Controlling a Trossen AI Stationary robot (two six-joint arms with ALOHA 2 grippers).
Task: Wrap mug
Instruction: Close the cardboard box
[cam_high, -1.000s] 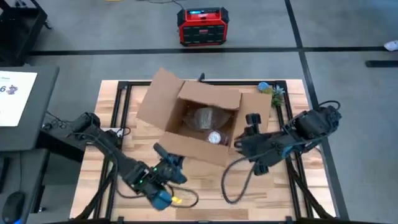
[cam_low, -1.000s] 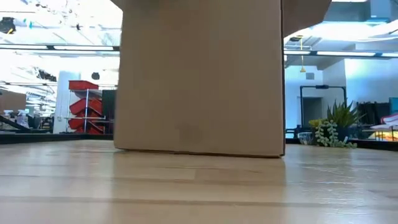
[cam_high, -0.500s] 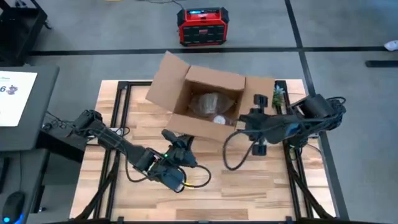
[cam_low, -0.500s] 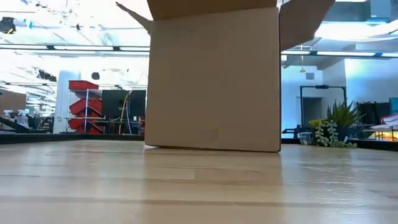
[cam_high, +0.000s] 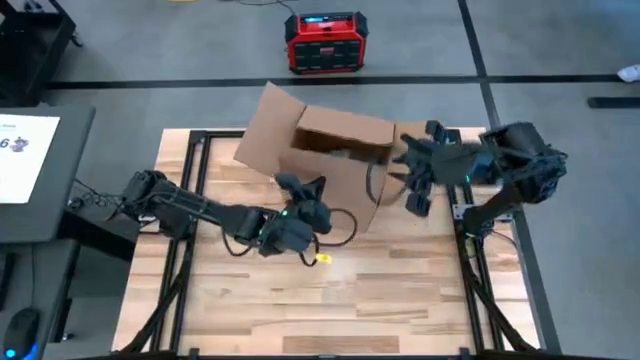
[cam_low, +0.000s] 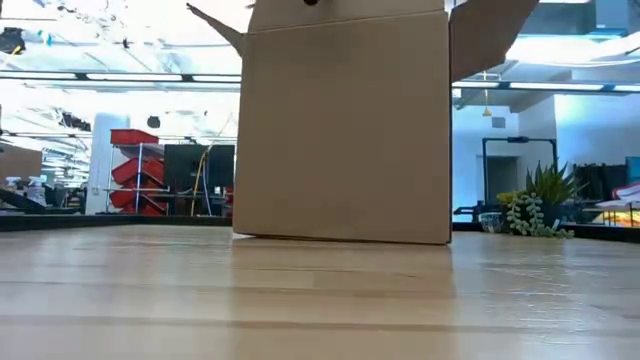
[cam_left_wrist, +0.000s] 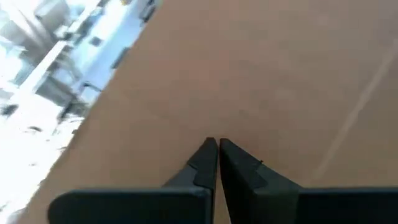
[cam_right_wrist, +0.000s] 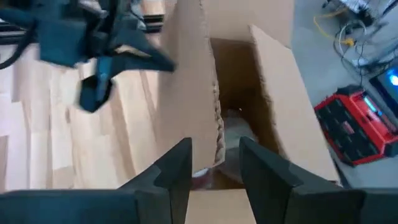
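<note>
Left pincer clenched against the near flap of the cardboard box, right pincer spread at its side flap, wrapped mug inside; flaps closed next, probably.

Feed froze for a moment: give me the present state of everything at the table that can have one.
Cardboard box: upright on the table, flaps open, wrapped bundle inside.
Left gripper: shut, tips at the box's near flap.
Right gripper: open, straddling a box flap edge.
Red power unit: on the floor, display lit.

Two dark jointed arms, looping black cables, tapered black fingers.
</note>
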